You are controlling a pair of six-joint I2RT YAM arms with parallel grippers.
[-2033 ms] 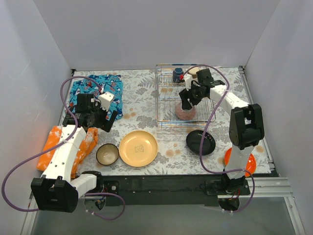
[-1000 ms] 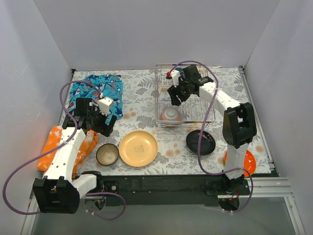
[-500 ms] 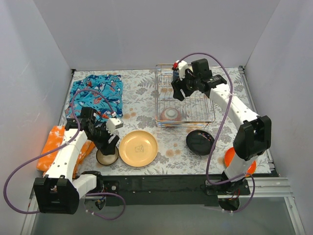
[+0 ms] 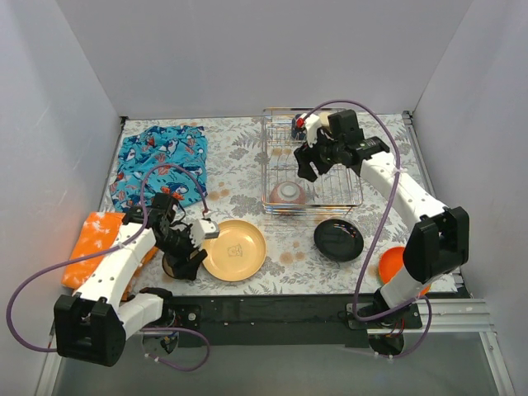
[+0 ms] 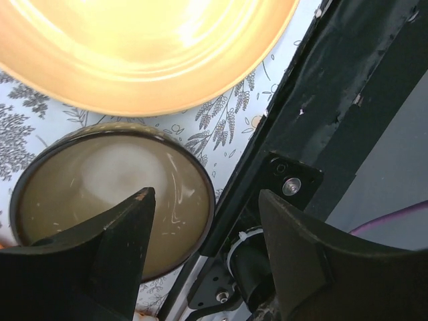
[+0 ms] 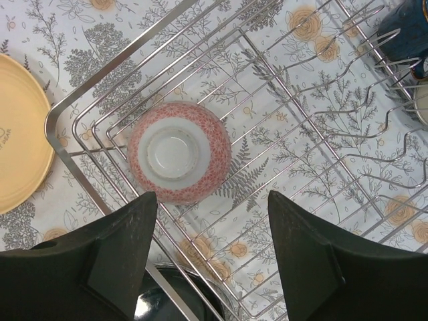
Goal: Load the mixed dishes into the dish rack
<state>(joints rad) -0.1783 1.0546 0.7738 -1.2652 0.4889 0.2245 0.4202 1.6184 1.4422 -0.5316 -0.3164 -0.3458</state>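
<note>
The dark brown bowl (image 4: 169,266) stands upright near the table's front edge, left of the tan-yellow plate (image 4: 234,250). My left gripper (image 4: 183,257) is open just above the bowl (image 5: 100,194): one finger over its inside, the other beyond its rim. The pink patterned bowl (image 4: 286,194) lies upside down in the silver dish rack (image 4: 356,183). My right gripper (image 4: 307,167) hangs open and empty above the rack (image 6: 93,87), clear of that bowl (image 6: 179,152). The dark blue mug (image 6: 408,27) sits at the rack's far end. The black plate (image 4: 338,240) and orange plate (image 4: 394,266) lie on the table.
A blue patterned cloth (image 4: 161,155) lies at the back left and an orange cloth (image 4: 97,235) by the left arm. The black table edge (image 5: 334,100) runs right beside the brown bowl. White walls close in three sides.
My right gripper let go of the patterned bowl in the rack and rose clear of it. My left gripper moved from the blue cloth down to the dark brown bowl.
</note>
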